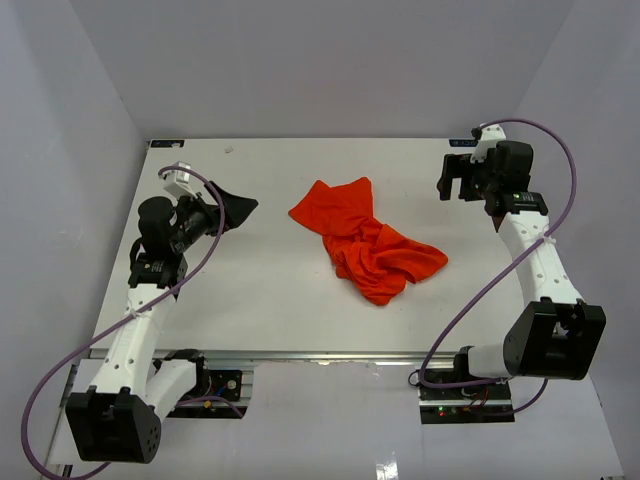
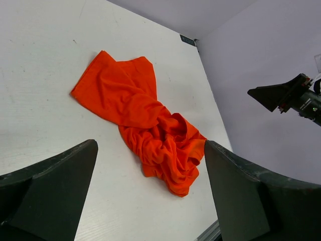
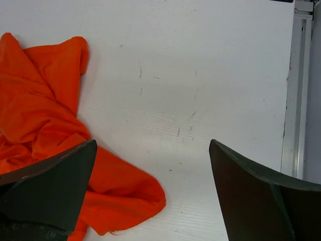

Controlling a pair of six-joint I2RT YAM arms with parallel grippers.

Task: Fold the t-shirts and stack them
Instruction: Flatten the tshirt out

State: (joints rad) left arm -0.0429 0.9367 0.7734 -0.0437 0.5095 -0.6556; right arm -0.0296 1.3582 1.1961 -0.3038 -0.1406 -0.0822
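A single orange-red t-shirt (image 1: 367, 240) lies crumpled in the middle of the white table (image 1: 260, 300), bunched and twisted, unfolded. My left gripper (image 1: 240, 210) hovers to its left, jaws wide open and empty, well apart from the cloth. In the left wrist view the t-shirt (image 2: 145, 120) lies ahead of the open gripper (image 2: 150, 150). My right gripper (image 1: 452, 178) is raised at the far right, open and empty. In the right wrist view a corner of the t-shirt (image 3: 45, 120) lies at the left, beside the open gripper (image 3: 153, 145).
Grey walls (image 1: 320, 60) enclose the table at the back and both sides. An aluminium rail (image 3: 293, 90) runs along the table's edge in the right wrist view. Purple cables (image 1: 545, 220) loop from both arms.
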